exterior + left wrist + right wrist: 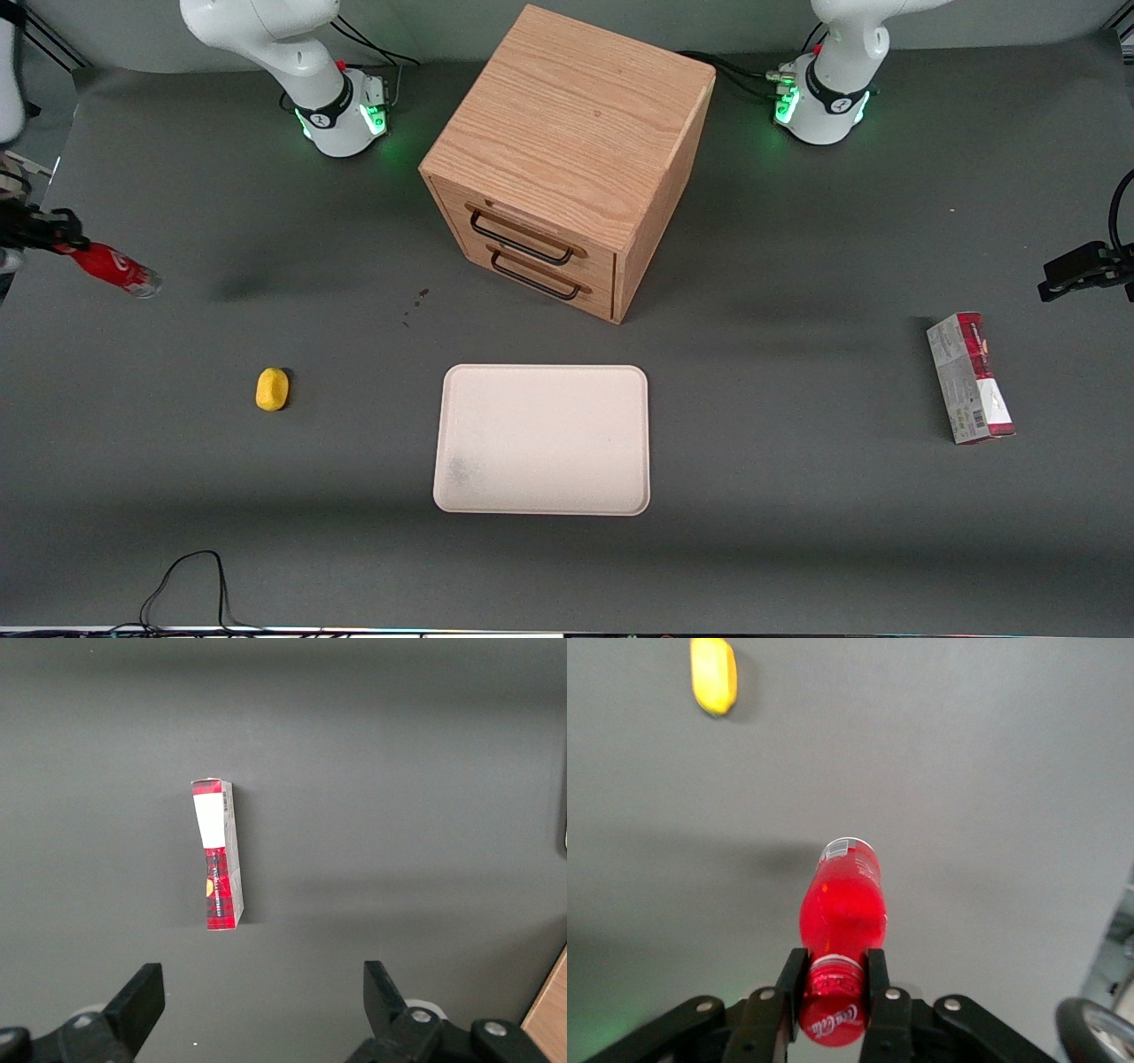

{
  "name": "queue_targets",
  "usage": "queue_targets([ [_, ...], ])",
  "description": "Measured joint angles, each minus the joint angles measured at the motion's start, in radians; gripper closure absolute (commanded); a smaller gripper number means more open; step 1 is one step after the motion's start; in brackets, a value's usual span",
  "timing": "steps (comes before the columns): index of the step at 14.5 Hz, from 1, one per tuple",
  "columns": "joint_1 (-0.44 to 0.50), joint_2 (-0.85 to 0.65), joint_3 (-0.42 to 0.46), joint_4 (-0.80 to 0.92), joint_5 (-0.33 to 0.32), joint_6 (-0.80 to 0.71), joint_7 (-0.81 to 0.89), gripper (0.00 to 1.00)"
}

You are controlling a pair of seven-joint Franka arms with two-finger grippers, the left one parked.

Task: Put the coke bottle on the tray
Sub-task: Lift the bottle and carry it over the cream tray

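Bottle grasped and lifted; transfer to tray not yet made.

The coke bottle (842, 912) is clamped at its neck in the hand (834, 983) and held tilted above the counter (797, 532) at the working arm's end, well apart from the bare tray (542, 440); carrying and setting down are left.

A wooden drawer cabinet (567, 159), a yellow lump (272, 389) and a carton (970, 377) (red-and-grey) were seen on the tabletop (797, 532).
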Motion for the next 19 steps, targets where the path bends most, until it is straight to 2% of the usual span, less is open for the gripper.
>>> queue_targets([
  [6,0.111,-0.003,0.005,0.377,0.01,-0.322,0.0,1.0],
  [9,0.125,0.026,0.007,0.425,0.099,-0.343,0.0,1.0],
  [11,0.129,0.12,0.029,0.489,0.184,-0.34,0.0,1.0],
  [14,0.138,0.355,0.095,0.711,0.284,-0.349,0.0,1.0],
  [16,0.143,0.509,0.166,0.861,0.307,-0.353,0.036,1.0],
  [19,0.142,0.654,0.331,0.987,0.312,-0.339,0.238,1.0],
])
